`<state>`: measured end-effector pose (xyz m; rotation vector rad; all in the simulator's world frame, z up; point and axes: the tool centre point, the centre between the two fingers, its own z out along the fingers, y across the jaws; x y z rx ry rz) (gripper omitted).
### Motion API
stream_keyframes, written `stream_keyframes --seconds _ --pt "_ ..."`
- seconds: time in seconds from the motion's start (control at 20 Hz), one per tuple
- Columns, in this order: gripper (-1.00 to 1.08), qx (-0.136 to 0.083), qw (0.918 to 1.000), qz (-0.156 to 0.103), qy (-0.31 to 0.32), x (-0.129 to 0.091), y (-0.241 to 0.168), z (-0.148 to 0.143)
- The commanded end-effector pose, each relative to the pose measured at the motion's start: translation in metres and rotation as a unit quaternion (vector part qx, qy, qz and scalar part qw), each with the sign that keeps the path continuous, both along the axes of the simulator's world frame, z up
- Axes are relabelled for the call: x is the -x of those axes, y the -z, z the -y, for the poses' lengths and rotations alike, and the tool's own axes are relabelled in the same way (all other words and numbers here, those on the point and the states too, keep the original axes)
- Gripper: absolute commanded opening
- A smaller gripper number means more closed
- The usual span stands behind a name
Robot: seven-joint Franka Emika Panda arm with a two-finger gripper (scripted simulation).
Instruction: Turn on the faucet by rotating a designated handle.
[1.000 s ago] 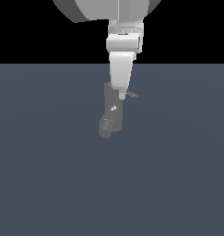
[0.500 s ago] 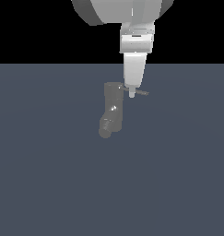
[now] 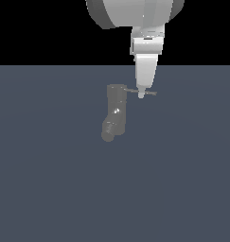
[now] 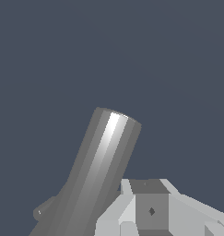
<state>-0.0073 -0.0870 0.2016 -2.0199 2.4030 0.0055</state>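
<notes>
end effector [image 3: 141, 94] — farther right along handle [image 3: 141, 92]

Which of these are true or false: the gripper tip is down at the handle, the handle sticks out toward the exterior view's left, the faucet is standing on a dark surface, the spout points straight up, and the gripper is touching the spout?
1. The gripper tip is down at the handle. True.
2. The handle sticks out toward the exterior view's left. False: it juts from the top of the faucet toward the exterior view's right.
3. The faucet stands on a dark surface. True.
4. The spout points straight up. False: it angles downward from the faucet's lower end.
5. The gripper is touching the spout. False: it is up at the handle, apart from the spout.
</notes>
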Motion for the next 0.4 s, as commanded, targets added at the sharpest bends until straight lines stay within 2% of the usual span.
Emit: stream_keyframes --seconds 0.0,0.35 --pt "-1.00 0.002 0.9999 0.000 0.012 -0.003 0.000 0.021" --pt "-1.00 0.002 0.9999 0.000 0.015 -0.013 0.000 0.039"
